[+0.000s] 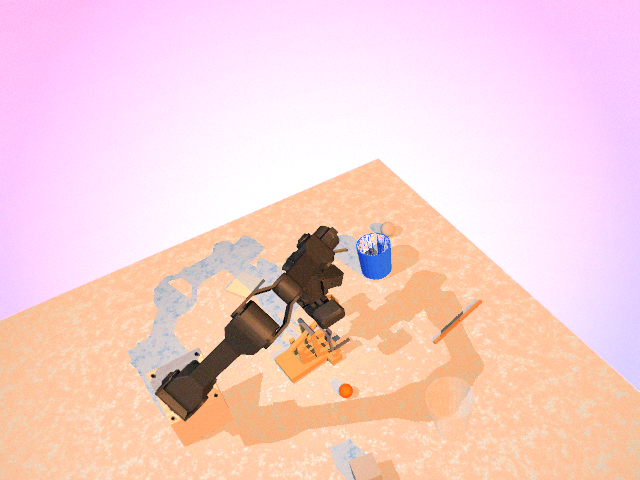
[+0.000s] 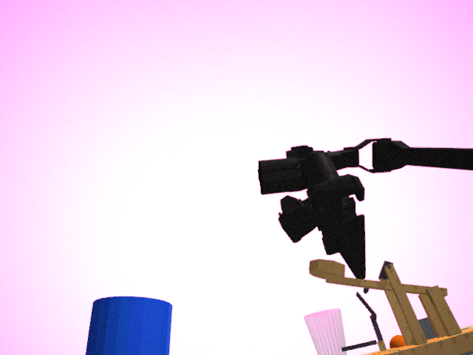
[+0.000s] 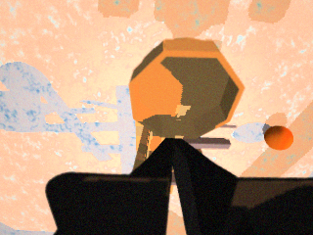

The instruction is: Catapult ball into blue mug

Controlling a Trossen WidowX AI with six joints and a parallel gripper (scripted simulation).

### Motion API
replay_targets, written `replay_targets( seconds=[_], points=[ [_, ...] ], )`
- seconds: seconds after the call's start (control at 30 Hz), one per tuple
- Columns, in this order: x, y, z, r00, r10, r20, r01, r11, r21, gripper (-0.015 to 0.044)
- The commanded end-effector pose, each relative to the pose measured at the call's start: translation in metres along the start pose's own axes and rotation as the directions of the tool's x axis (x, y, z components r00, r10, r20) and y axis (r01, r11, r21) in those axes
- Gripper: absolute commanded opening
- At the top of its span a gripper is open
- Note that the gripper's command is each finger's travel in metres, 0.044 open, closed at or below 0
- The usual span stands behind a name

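Note:
The wooden catapult (image 1: 305,353) (image 2: 404,296) stands in front of the arm's base. Its spoon cup (image 3: 191,88) (image 2: 327,267) is empty. The small orange ball (image 1: 345,390) (image 2: 397,340) (image 3: 279,137) lies on the table beside the catapult's base. The blue mug (image 1: 374,255) (image 2: 129,325) stands upright further back. My gripper (image 2: 358,276) (image 3: 171,142) (image 1: 326,316) is shut with nothing between its fingers. It points down, and its tips are at the catapult's throwing arm just behind the cup.
A clear glass (image 1: 448,403) (image 2: 327,330) stands to the front right of the catapult. An orange stick (image 1: 457,321) lies to the right. A beige ball (image 1: 387,227) sits behind the mug. A tan box (image 1: 367,467) is at the front edge, and a flat tan card (image 1: 242,286) lies behind the arm.

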State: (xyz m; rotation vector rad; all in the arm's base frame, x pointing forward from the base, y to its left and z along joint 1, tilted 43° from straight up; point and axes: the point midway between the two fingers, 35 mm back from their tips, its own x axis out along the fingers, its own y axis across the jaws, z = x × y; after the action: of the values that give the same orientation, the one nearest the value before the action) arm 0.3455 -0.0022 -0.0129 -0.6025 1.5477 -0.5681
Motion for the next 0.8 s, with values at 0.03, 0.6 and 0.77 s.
replay_targets(
  seconds=[0.03,0.6,0.77],
  points=[
    [0.008,0.000,0.005,1.000,-0.004,0.001,0.004,1.000,-0.004,0.0000],
    [0.030,-0.001,0.014,1.000,-0.004,0.001,0.004,1.000,-0.003,0.0000],
    [0.038,-0.001,0.016,1.000,-0.005,0.002,0.005,1.000,-0.003,0.0000]
  ],
)
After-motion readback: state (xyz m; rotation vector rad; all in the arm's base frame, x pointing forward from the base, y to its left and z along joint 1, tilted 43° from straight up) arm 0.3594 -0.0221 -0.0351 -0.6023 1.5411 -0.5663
